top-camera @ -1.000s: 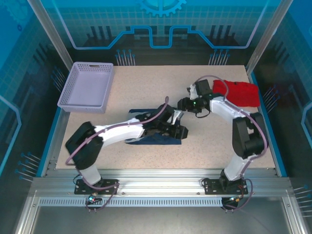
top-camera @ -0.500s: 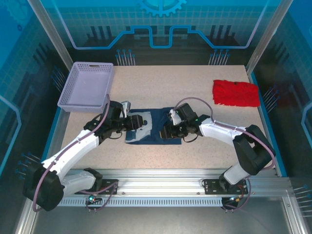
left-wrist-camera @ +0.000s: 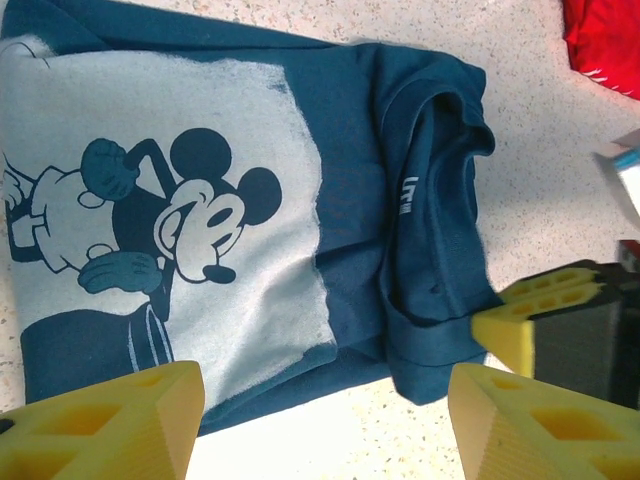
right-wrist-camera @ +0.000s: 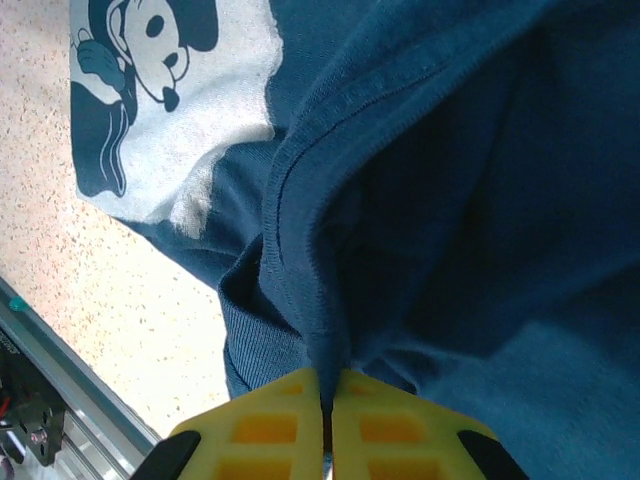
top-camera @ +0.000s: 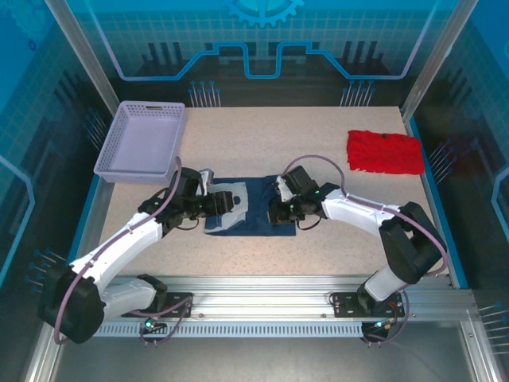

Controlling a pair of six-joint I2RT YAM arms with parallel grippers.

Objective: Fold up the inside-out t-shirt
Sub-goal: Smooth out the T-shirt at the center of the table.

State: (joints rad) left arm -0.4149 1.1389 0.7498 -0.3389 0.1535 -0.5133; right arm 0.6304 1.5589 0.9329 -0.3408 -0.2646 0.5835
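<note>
**Status: t-shirt folded at table centre, right gripper clamped on cloth, left gripper open**

1. The inside-out t-shirt (top-camera: 253, 208) lies near the middle of the table (top-camera: 318, 135), gathered into a compact, roughly rectangular bundle between the two arms. The left wrist view shows a pale print panel with a cartoon mouse (left-wrist-camera: 165, 210) facing up. The ribbed collar (left-wrist-camera: 435, 150) is bunched at one end, with a small light mark (left-wrist-camera: 405, 196) beside it.

2. Right gripper (right-wrist-camera: 325, 400): fingers pressed fully together, with a fold of dark blue cloth by a stitched hem pinched between them. It sits at the collar end of the bundle.

3. Left gripper (left-wrist-camera: 325, 405): fingers spread wide apart with nothing between them, positioned over the print end of the shirt. The pads do not touch the cloth.

4. Other items: a lavender basket (top-camera: 143, 142) at the far left corner of the table, and a red folded garment (top-camera: 385, 151) at the far right, both well apart from the shirt.
</note>
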